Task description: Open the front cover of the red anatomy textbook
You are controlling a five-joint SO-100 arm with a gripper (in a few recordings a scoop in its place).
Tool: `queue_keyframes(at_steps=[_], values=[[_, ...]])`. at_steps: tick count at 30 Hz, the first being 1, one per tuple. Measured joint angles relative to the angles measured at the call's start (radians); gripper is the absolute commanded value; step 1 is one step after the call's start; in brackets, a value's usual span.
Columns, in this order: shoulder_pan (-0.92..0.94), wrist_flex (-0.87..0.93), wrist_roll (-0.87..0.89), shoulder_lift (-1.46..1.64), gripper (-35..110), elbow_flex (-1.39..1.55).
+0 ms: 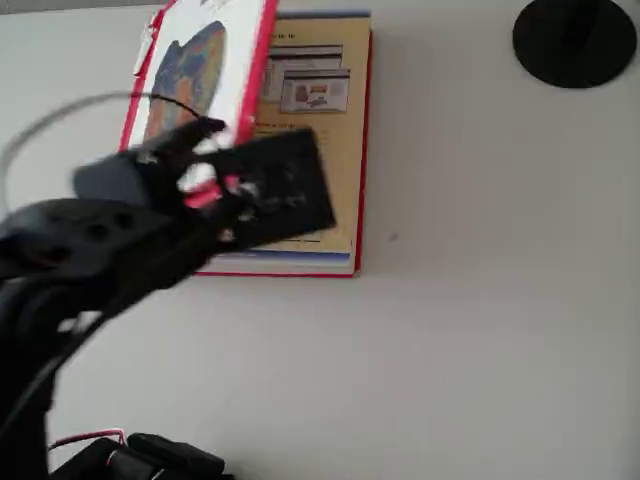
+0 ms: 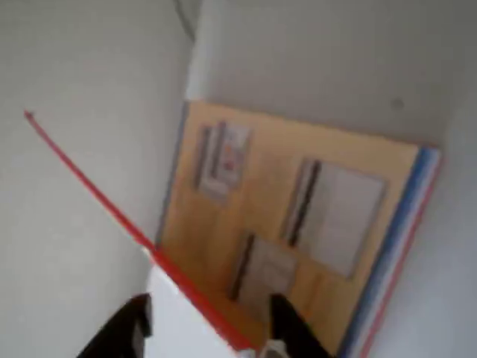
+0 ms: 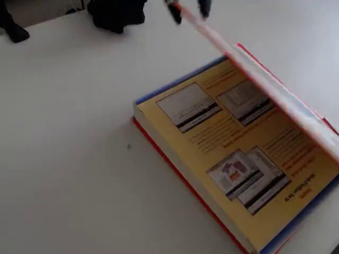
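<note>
We see the claw [image 2: 212,324] pinching the raised cover [image 1: 205,70] at its free edge; the book [image 1: 320,150] lies below, its spine beyond the claw.

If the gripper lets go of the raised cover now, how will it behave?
The cover looks stiff: its red edge stays straight in the wrist view, so it should not flop. It stands steeply above the yellow page, so it may tip either way. The gripper straddles its edge, and the thin board may slip.
</note>
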Motion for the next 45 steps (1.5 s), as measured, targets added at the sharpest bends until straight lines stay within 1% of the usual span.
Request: queue_keyframes(at_steps=[8, 18, 28, 36, 45], values=[[-0.16, 0.147, 0.057, -0.023, 28, -0.238], [-0.35, 0.17, 0.112, -0.117, 31, -0.368], [-0.477, 0.23, 0.124, -0.272, 31, -0.635], [-0.595, 0.249, 0.152, -0.276, 31, -0.701], [-0.782, 0.249, 0.158, -0.337, 31, -0.701]])
